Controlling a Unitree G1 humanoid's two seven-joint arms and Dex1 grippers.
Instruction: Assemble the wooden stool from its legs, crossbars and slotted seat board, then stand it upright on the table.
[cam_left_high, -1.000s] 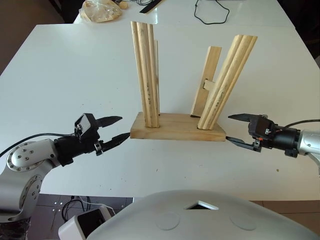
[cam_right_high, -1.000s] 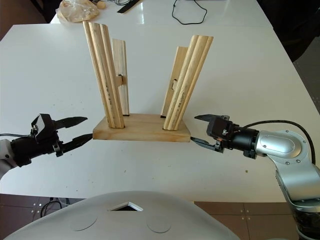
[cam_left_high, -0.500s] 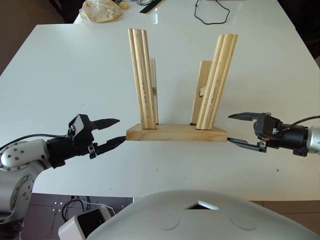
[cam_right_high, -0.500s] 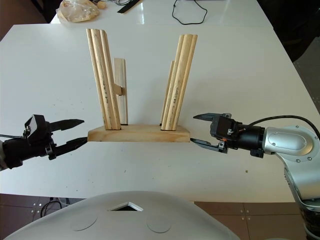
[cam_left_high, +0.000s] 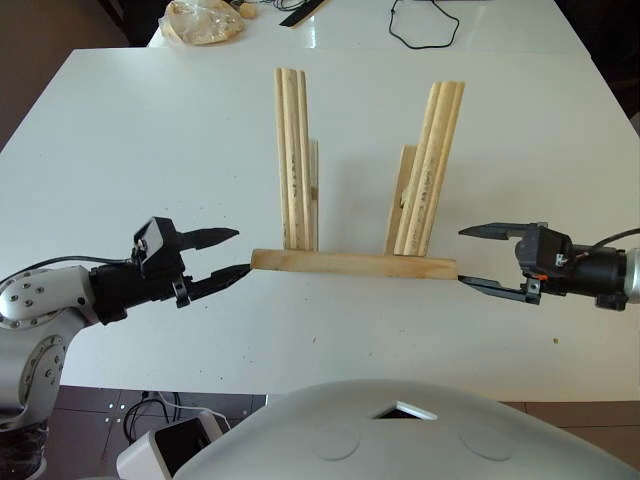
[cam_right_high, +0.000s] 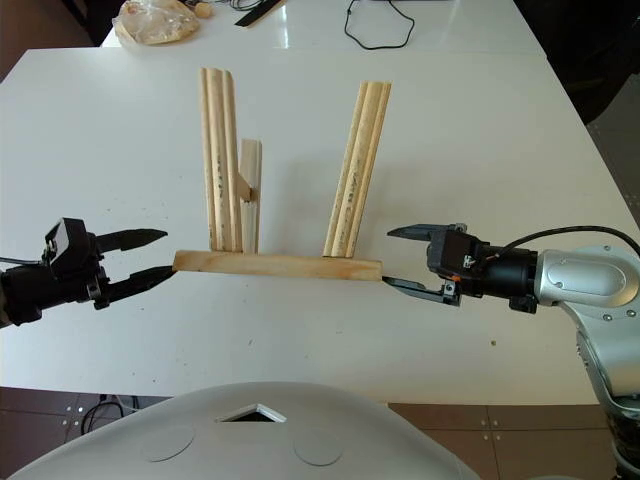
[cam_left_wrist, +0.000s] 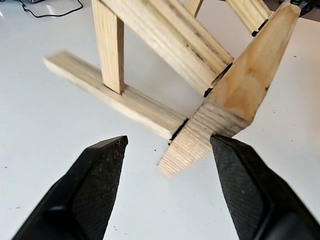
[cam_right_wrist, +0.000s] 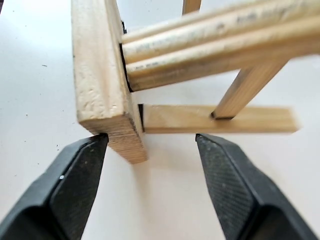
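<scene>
Stool (cam_left_high: 352, 190) on its side over your white counter (cam_left_high: 120, 130) — bag (cam_left_high: 203, 20) and cable (cam_left_high: 420, 45) lie behind. Left claw (cam_left_high: 243, 251) and right claw (cam_left_high: 460, 256) gape wide at the seat board (cam_left_high: 350, 263) ends.

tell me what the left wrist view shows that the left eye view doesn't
Only the left wrist view: the end grain of the seat board and the dark gap where a leg enters it. Only the left eye view: the right gripper, open at the board's other end, and a bag at the table's far end. Both: the left gripper, open around the board's corner, and the white table.
</scene>
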